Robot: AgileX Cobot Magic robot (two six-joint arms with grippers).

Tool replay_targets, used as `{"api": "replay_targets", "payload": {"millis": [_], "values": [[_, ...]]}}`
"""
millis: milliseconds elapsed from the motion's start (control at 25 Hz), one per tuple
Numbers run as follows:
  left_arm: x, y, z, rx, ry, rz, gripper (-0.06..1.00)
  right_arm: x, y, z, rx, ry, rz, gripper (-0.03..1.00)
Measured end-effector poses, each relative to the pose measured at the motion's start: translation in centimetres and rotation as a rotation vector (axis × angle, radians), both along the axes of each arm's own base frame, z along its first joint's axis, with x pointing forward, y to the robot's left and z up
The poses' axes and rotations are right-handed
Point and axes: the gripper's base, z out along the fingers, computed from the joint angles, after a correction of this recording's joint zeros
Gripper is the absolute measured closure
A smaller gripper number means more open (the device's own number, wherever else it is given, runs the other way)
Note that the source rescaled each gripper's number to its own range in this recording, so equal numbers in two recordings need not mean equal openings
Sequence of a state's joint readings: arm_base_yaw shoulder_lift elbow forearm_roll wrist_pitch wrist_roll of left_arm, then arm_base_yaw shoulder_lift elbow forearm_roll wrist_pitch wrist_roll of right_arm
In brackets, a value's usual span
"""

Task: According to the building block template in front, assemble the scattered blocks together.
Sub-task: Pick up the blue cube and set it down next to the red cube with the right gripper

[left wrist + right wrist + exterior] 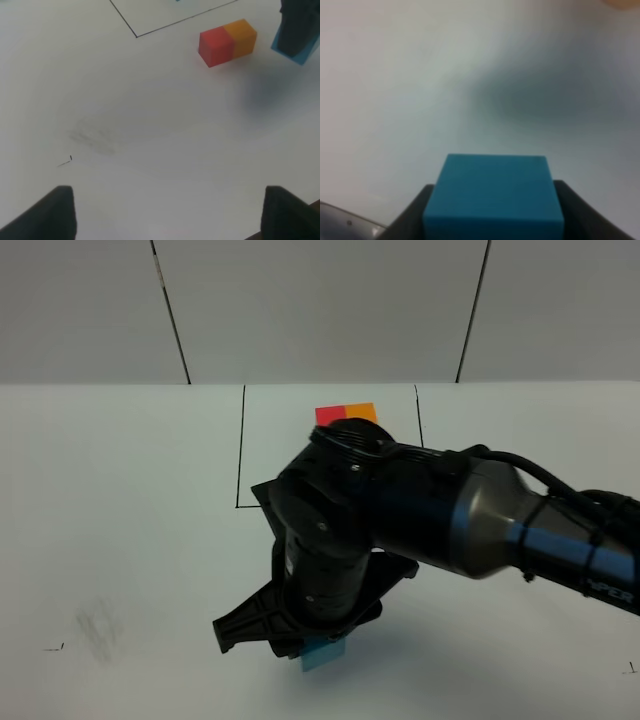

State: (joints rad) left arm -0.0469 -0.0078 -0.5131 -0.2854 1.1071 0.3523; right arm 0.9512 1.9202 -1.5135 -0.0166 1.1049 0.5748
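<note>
The right claw (pixel 308 638) clamps the blue cube (pixel 493 192) near the orange cube (pixel 241 37), which touches the red cube (pixel 216 46); the left claw (pixel 165 212) stands apart.

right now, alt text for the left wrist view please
A red cube and an orange cube sit touching on the white table, outside the corner of a thin black line. Nearby the right arm's fingers grip a blue cube; the left arm's fingers stand wide open.
</note>
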Motion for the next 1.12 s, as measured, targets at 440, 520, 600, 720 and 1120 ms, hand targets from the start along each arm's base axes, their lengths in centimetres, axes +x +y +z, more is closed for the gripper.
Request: {"api": "replay_targets", "payload": {"millis": [440,520,600,720,1120], "values": [[0.0,0.0,0.0,0.0,0.0,0.0,0.1,1.5,3.5,-1.6,0.078,-0.014,0.048,0.77],[0.0,0.0,0.0,0.0,0.0,0.0,0.1,1.6,3.6,-2.4,0.064,-0.002,0.053,0.77],[0.0,0.0,0.0,0.0,0.0,0.0,0.1,1.8,3.6,-2.9,0.056,0.001,0.058,0.77],[0.0,0.0,0.0,0.0,0.0,0.0,0.1,2.3,3.7,-3.4,0.066,-0.011,0.05,0.77],[0.0,0.0,0.0,0.0,0.001,0.0,0.1,4.1,3.2,-5.2,0.062,-0.022,0.022,0.77]]}}
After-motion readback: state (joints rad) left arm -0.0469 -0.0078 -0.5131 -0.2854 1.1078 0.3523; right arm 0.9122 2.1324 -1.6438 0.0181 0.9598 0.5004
